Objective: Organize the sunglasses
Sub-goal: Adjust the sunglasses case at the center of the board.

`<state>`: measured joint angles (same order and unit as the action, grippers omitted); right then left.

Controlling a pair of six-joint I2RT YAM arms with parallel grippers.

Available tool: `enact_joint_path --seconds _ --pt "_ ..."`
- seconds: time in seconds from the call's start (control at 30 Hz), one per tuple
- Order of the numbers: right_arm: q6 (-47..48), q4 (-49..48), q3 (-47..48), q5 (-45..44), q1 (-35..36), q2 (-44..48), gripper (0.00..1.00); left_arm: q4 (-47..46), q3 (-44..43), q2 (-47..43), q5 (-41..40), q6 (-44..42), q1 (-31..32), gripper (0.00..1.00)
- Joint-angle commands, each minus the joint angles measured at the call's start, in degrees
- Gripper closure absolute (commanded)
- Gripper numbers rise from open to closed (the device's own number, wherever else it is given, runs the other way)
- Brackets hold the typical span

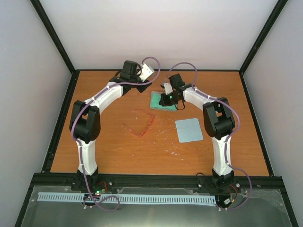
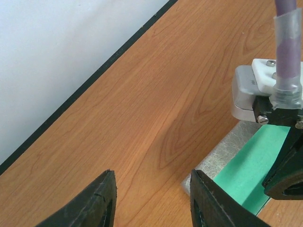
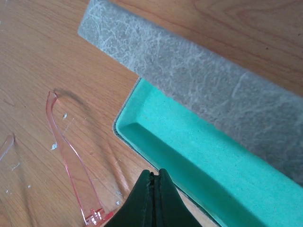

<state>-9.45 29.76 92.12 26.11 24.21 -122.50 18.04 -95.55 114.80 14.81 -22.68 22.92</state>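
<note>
The sunglasses (image 1: pixel 140 121), a thin red-pink frame, lie on the table at centre, temples spread; one temple arm shows in the right wrist view (image 3: pixel 66 146). The grey case (image 1: pixel 158 100) lies open behind them, with its green inside (image 3: pixel 213 156) and its grey lid (image 3: pixel 189 71) raised along the far side. My right gripper (image 3: pixel 155 173) is shut, with nothing between its jaws, just over the case's near rim (image 1: pixel 166 98). My left gripper (image 2: pixel 151 177) is open and empty over bare wood by the case's far-left corner (image 2: pixel 215 158).
A light blue square cloth (image 1: pixel 189 130) lies right of the sunglasses. The right arm's wrist camera (image 2: pixel 258 92) hangs close in front of my left gripper. A black frame rail (image 2: pixel 85 85) edges the table by the white back wall.
</note>
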Motion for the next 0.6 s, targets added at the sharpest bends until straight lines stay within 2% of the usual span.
enact_joint_path --seconds 0.0,0.07,0.17,0.23,0.3,0.37,0.4,0.5,0.57 --pt "0.2 0.5 0.5 0.9 0.6 1.9 0.97 -1.7 -0.1 -3.0 1.2 1.6 -0.1 0.54" --pt "0.3 0.3 -0.7 0.9 0.5 3.9 0.97 -1.8 -0.1 -3.5 2.1 1.7 -0.1 0.47" --pt "0.2 1.4 -2.8 0.5 0.6 8.7 0.91 -0.8 -0.5 -4.9 5.3 2.2 -0.1 0.43" --pt "0.0 2.8 -4.9 -1.0 0.5 13.8 0.86 1.2 -1.2 -6.1 9.0 2.6 -0.1 0.45" --pt "-0.6 4.3 -7.9 -4.5 0.4 19.8 0.74 3.7 -2.0 -7.2 13.2 3.5 0.4 0.49" --pt "-1.7 5.5 -11.8 -8.8 -0.4 25.9 0.69 6.5 -2.4 -7.7 15.1 3.4 2.3 0.54" --pt "-2.5 6.1 -14.3 -10.5 -1.3 28.8 0.70 7.8 -2.3 -7.8 15.4 2.6 3.8 0.56" --pt "-5.1 7.5 -23.0 -13.1 -6.7 34.7 0.80 10.0 -0.3 -7.8 17.0 1.5 7.2 0.61" --pt "-5.7 8.0 -28.5 -12.9 -10.8 36.3 0.80 10.5 1.5 -7.2 18.0 1.8 8.8 0.62"
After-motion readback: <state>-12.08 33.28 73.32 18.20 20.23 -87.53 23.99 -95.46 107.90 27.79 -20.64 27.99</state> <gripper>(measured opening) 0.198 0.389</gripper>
